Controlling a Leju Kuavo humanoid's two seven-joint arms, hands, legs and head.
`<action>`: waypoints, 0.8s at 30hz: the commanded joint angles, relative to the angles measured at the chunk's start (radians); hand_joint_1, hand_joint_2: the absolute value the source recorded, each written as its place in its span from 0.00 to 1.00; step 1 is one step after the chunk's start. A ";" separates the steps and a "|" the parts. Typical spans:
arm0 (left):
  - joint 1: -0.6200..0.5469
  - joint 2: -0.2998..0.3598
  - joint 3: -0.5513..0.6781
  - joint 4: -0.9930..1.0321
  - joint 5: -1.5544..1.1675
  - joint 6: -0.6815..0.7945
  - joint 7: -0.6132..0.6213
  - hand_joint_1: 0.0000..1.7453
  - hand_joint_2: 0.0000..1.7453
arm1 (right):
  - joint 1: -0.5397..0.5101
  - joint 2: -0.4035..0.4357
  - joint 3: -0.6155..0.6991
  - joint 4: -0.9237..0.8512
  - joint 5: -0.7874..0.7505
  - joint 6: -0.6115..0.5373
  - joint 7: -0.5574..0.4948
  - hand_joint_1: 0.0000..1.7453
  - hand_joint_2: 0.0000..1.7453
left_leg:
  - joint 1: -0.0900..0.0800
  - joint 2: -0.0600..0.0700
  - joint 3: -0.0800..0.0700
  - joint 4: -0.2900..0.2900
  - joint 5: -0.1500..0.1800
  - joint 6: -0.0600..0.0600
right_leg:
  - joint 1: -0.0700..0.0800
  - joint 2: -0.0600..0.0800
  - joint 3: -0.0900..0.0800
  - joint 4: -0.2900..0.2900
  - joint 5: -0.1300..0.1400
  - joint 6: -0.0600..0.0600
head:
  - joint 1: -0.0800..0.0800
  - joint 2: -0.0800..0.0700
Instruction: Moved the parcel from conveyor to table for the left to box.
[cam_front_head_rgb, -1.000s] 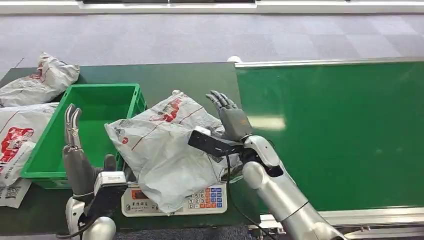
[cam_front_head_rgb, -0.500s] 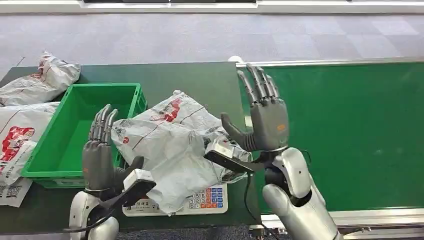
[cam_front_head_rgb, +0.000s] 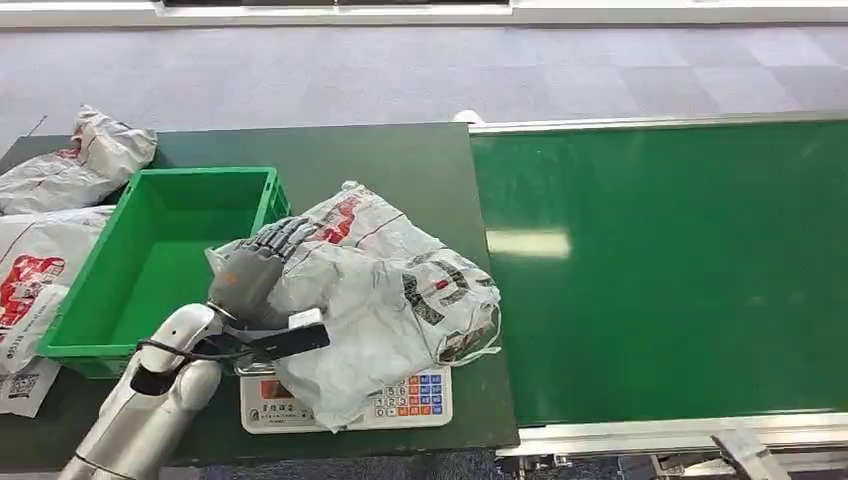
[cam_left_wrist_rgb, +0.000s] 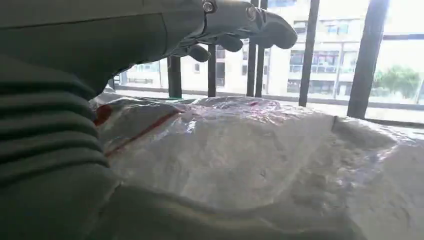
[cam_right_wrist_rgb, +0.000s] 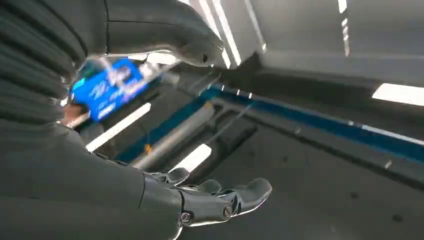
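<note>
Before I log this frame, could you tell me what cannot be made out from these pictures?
- Scale, head view: its platform lies under the parcel.
- Left hand, head view: it lies on the parcel; whether it grips cannot be told.
- Parcel print: too small to read.
- Left-edge bags: cut off.

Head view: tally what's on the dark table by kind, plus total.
White plastic mailer parcels: 4 — one lying over the scale under the left robot hand, three left of the crate
Green plastic crate: 1
White electronic scale with coloured keypad: 1
Total: 6
</note>
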 joint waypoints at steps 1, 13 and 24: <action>0.022 0.167 -0.164 0.046 0.033 -0.069 0.032 0.00 0.00 | -0.046 0.297 -0.327 -0.039 -0.080 0.004 -0.190 0.00 1.00 | 0.000 0.002 0.001 -0.003 0.002 -0.001 | 0.000 -0.001 0.000 -0.002 0.002 -0.001 | 0.000 0.000; 0.015 0.014 -0.319 0.448 -0.033 -0.068 0.041 0.46 1.00 | -0.165 0.256 -0.221 0.066 -0.041 0.004 -0.229 0.00 1.00 | -0.002 0.003 0.014 -0.010 0.005 0.000 | -0.002 0.000 0.007 -0.007 0.004 0.000 | 0.000 0.000; 0.009 0.016 -0.317 0.447 -0.033 -0.070 0.043 0.46 1.00 | -0.154 0.256 -0.221 0.058 -0.046 0.004 -0.225 0.00 1.00 | -0.008 -0.014 0.014 0.004 -0.005 0.007 | -0.008 -0.018 0.022 0.006 -0.016 0.004 | 0.000 0.000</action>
